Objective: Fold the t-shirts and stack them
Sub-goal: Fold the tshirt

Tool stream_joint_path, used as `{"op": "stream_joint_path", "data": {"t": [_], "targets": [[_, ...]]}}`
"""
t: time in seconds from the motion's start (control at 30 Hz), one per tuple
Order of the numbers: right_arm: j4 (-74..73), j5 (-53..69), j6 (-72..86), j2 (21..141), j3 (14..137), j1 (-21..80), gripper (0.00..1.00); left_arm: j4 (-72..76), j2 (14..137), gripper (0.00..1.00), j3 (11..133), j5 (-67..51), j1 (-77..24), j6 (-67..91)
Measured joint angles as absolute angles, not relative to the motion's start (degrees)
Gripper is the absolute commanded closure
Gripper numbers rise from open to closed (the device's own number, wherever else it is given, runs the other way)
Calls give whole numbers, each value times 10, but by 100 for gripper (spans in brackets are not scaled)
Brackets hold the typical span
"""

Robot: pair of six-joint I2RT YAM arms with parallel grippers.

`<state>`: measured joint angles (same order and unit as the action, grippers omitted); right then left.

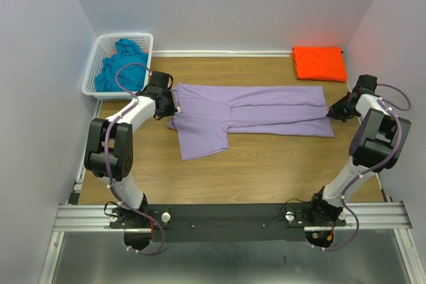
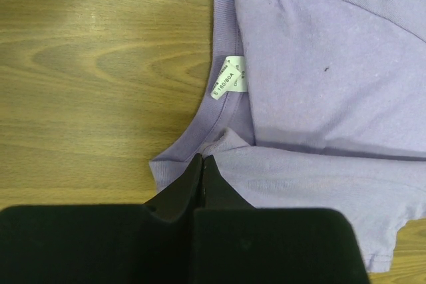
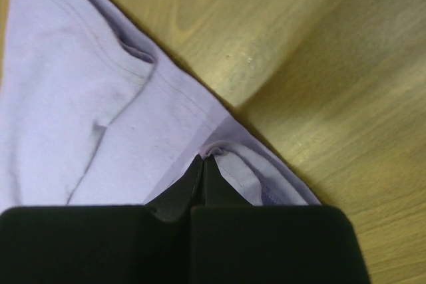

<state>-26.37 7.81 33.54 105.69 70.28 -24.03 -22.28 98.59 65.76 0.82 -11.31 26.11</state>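
The lavender t-shirt (image 1: 253, 114) lies stretched across the middle of the table, folded lengthwise, with one sleeve hanging toward the near side. My left gripper (image 1: 172, 106) is shut on its collar end; in the left wrist view the tips (image 2: 202, 159) pinch the cloth (image 2: 319, 64) just below the neck label (image 2: 227, 78). My right gripper (image 1: 331, 112) is shut on the hem end, and a small pucker of lavender fabric (image 3: 66, 84) sits at its tips (image 3: 203, 157). The orange t-shirt (image 1: 319, 63) lies folded at the back right. The teal t-shirt (image 1: 123, 64) is crumpled in the basket.
A white lattice basket (image 1: 98, 54) stands at the back left corner, against the wall. Grey walls close in the table on the left, back and right. Bare wooden tabletop (image 1: 266, 171) stretches between the shirt and the arm bases.
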Motion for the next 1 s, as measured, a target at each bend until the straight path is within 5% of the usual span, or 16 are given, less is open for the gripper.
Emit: {"op": "stream_joint_path", "data": {"t": [0.33,0.4,0.6,0.67,0.77,1.0], "targets": [[-251,78,336,1058,710,-236,96,-202,997,96,657,13,-113,266],[-249,78,335,1059,710,-236,87,-199,1001,86,657,14,-113,268],[-244,77,320,1058,710,-235,41,-194,999,47,656,22,-112,276],[-241,76,314,1053,709,-233,35,-195,990,37,655,26,-112,275],[-240,75,305,1018,696,-215,27,-196,958,30,653,33,-112,275],[-234,72,283,883,646,-129,19,-205,818,32,602,65,-152,276]]}}
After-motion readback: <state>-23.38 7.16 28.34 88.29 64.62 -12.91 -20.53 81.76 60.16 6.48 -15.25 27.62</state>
